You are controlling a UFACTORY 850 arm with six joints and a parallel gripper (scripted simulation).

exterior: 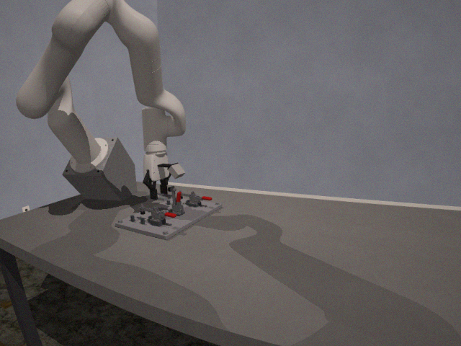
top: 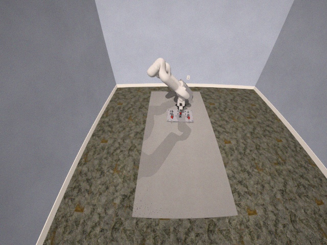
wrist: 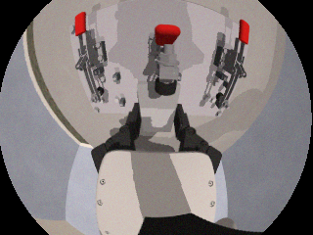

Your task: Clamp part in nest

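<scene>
The grey fixture (top: pixel 175 119) (exterior: pixel 148 230) (wrist: pixel 192 100) carries three nests with red-handled clamps. My gripper (exterior: pixel 158 192) (wrist: pixel 157 110) is shut on the light grey part (wrist: pixel 158 102), gripping its long sides at the fixture's arm-side edge. The part points at the middle clamp (exterior: pixel 178 208) (wrist: pixel 168 66), whose red handle and bar both stand up, so it is open. The near side clamp (exterior: pixel 158 216) and far side clamp (exterior: pixel 193 199) have low handles and look shut. The pads under the part are hidden. I cannot tell whether it touches them.
The middle clamp's raised bar, with its black tip (wrist: pixel 165 89), stands close ahead of the fingers. The side clamps' handles (wrist: pixel 80 23) (wrist: pixel 244 31) stick out away from the arm. Small blocks and pads (wrist: pixel 116 76) stand on the fixture left of the part in the wrist view.
</scene>
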